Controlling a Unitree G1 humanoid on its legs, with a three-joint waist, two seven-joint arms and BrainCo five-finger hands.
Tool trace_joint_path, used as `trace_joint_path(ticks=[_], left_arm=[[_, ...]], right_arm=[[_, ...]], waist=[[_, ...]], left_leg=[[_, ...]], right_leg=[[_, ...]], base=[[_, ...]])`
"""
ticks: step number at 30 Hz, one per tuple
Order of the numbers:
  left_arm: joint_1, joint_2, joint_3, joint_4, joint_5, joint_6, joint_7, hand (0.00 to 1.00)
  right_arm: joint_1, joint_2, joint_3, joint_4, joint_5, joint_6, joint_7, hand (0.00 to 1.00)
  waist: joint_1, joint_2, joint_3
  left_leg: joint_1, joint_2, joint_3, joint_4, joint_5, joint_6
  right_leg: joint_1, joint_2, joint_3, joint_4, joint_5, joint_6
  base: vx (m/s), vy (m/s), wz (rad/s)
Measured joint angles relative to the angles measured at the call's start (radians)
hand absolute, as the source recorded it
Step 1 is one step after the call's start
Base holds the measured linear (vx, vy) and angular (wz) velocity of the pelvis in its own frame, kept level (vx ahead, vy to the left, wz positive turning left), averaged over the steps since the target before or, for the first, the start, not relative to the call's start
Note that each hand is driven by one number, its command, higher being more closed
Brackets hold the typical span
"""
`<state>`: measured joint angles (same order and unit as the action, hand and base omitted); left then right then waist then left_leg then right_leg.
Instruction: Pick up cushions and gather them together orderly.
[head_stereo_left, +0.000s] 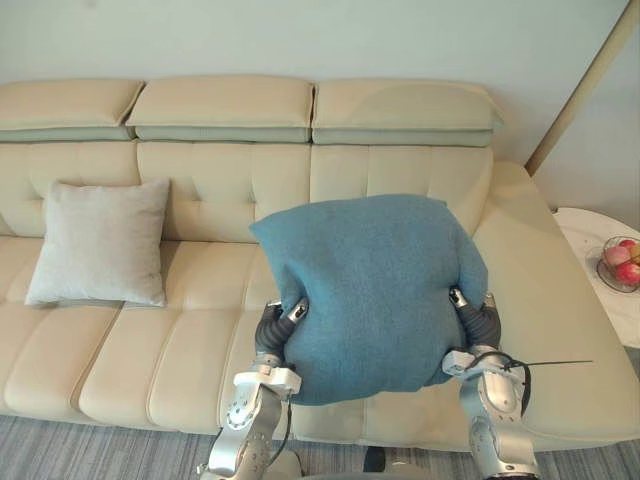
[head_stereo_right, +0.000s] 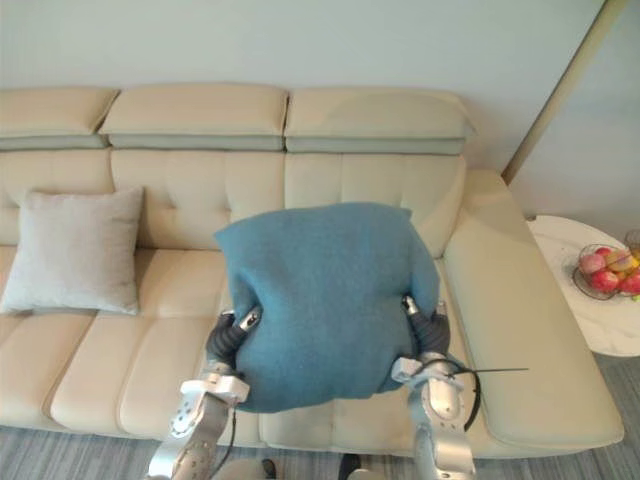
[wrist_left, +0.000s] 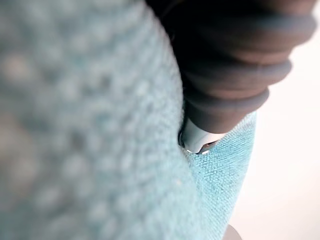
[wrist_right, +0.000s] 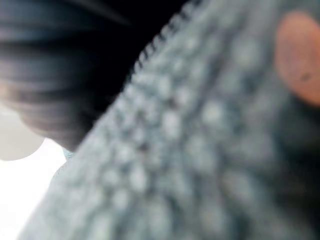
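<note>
Nearest to us, below the fingers, runs a strip of grey striped carpet (head_stereo_left: 60, 445). Beyond the fingers lies the cream sofa (head_stereo_left: 190, 350), its seat extending to either side of both hands. Far to the left of the left hand's fingers, a light grey cushion (head_stereo_left: 100, 243) leans upright against the backrest. Well to the right of the right hand's fingers, past the sofa arm, stands a white round side table (head_stereo_left: 590, 240) with a bowl of fruit (head_stereo_left: 620, 262) on it.

The blue cushion (head_stereo_left: 375, 290) is held up between the two hands and hides the seat and backrest directly behind it. The left hand (head_stereo_left: 275, 332) grips its lower left edge and the right hand (head_stereo_left: 480, 322) its lower right edge. On each hand, one silver-tipped digit presses into the near face and the remaining fingers pass behind the cloth, pinching it. The cushion is teal-blue, plump, roughly square and coarsely woven. The cloth puckers at each grip, and the lower edge sags below the fingers.
</note>
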<state>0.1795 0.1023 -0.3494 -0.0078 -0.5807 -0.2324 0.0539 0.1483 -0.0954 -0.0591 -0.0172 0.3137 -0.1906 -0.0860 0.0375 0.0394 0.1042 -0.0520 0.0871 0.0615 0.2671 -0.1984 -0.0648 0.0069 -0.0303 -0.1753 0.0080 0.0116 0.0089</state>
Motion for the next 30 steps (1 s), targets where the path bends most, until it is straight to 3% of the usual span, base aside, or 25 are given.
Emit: trace_joint_path(ticks=[10, 13, 16, 23, 26, 27, 30], left_arm=[[0.020, 0.005, 0.000, -0.001, 0.015, 0.002, 0.000, 1.00], [0.011, 0.005, 0.016, -0.006, 0.031, 0.002, 0.011, 1.00], [-0.064, 0.004, 0.047, -0.011, 0.061, -0.005, 0.053, 1.00], [-0.416, 0.005, 0.105, -0.009, 0.158, -0.035, 0.231, 1.00], [-0.712, 0.075, 0.120, 0.057, 0.191, -0.053, 0.332, 1.00], [-0.842, 0.112, 0.122, 0.112, 0.200, -0.068, 0.367, 1.00], [-1.136, 0.173, 0.134, 0.245, 0.227, -0.080, 0.426, 1.00]], right_arm=[[0.023, 0.015, -0.005, 0.043, -0.015, 0.000, 0.002, 1.00], [-0.007, 0.013, 0.003, 0.044, -0.046, 0.000, -0.006, 1.00], [-0.113, 0.011, 0.023, 0.054, -0.082, 0.000, -0.053, 1.00], [-0.469, -0.007, 0.022, 0.056, -0.168, -0.001, -0.222, 1.00], [-0.722, -0.063, 0.014, 0.059, -0.220, -0.001, -0.328, 1.00], [-0.839, -0.074, -0.007, 0.090, -0.256, -0.006, -0.370, 1.00], [-1.109, -0.123, -0.036, 0.224, -0.310, -0.015, -0.461, 1.00]], waist=[[-0.004, -0.007, -0.006], [-0.004, -0.014, 0.001], [-0.002, -0.030, 0.053], [0.022, -0.033, 0.145], [0.024, -0.033, 0.181], [0.021, -0.033, 0.222], [0.010, -0.032, 0.249]], left_leg=[[0.030, -0.031, 0.022, -0.113, 0.035, 0.020], [-0.041, -0.032, 0.022, -0.111, 0.051, 0.020], [-0.126, -0.033, 0.023, -0.090, 0.066, 0.019], [-0.378, -0.029, 0.037, -0.004, 0.092, 0.022], [-0.474, -0.035, 0.034, -0.006, 0.127, 0.023], [-0.477, -0.039, 0.031, -0.020, 0.143, 0.023], [-0.547, -0.050, 0.025, -0.049, 0.183, 0.025]], right_leg=[[-0.005, -0.018, 0.026, -0.065, 0.026, 0.012], [-0.075, -0.019, 0.024, -0.066, 0.047, 0.006], [-0.162, -0.019, 0.025, -0.041, 0.064, -0.002], [-0.437, -0.041, 0.027, 0.084, 0.070, -0.008], [-0.533, -0.049, 0.029, 0.088, 0.101, -0.010], [-0.536, -0.051, 0.029, 0.074, 0.116, -0.010], [-0.589, -0.055, 0.027, 0.015, 0.171, -0.010]], base=[[0.04, 0.026, -0.07], [-0.04, -0.009, -0.02], [-0.12, -0.008, -0.03], [-0.16, -0.013, -0.03], [-0.12, -0.025, 0.08], [-0.09, -0.034, 0.08], [-0.07, -0.022, 0.08]])
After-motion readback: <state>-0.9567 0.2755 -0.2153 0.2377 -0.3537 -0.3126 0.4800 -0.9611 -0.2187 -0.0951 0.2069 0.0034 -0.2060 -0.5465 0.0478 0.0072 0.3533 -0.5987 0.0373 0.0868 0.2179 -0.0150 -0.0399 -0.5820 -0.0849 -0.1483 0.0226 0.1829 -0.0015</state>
